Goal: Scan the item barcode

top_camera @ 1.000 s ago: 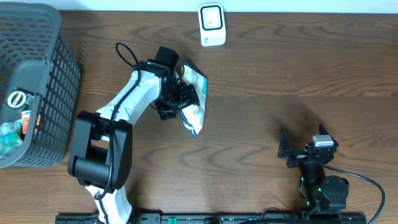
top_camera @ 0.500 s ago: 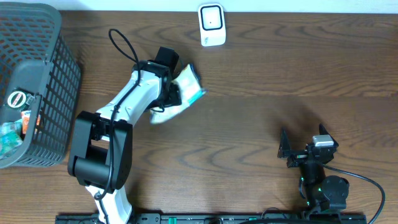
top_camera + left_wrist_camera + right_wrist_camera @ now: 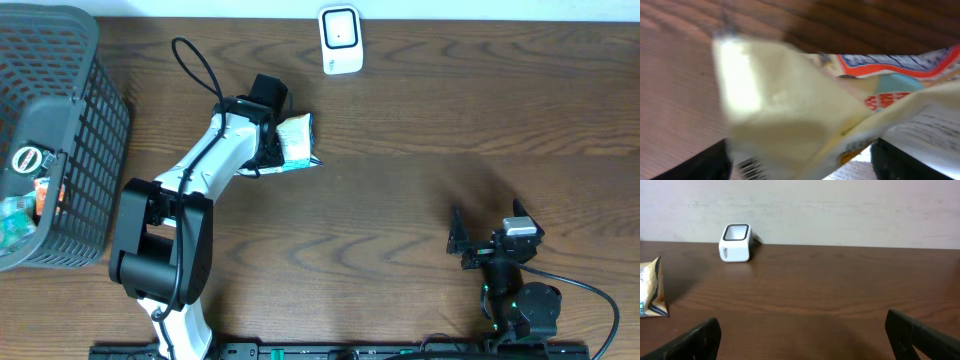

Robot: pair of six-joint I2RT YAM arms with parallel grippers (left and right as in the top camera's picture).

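The item, a pale yellow and white snack bag [image 3: 297,138], is at the tip of my left gripper [image 3: 275,145], just below the white scanner [image 3: 340,40] at the table's far edge. Blurred in the left wrist view, the bag [image 3: 790,115] fills the space between the two dark fingers, and my left gripper [image 3: 802,162] is shut on it with its jaws wide. Part of a barcode [image 3: 747,165] shows low on the bag. My right gripper [image 3: 488,240] rests open at the near right. From there the scanner [image 3: 735,243] and the bag's edge [image 3: 650,287] are visible beyond the open gripper [image 3: 807,340].
A dark mesh basket [image 3: 60,130] with several packaged goods in it stands at the left edge. The left arm's cable [image 3: 195,75] loops above the table behind the wrist.
The left wrist has turned with the bag in it. The bag has swung from hanging long toward the near side to lying short and level, farther to the left. The right arm has not moved.
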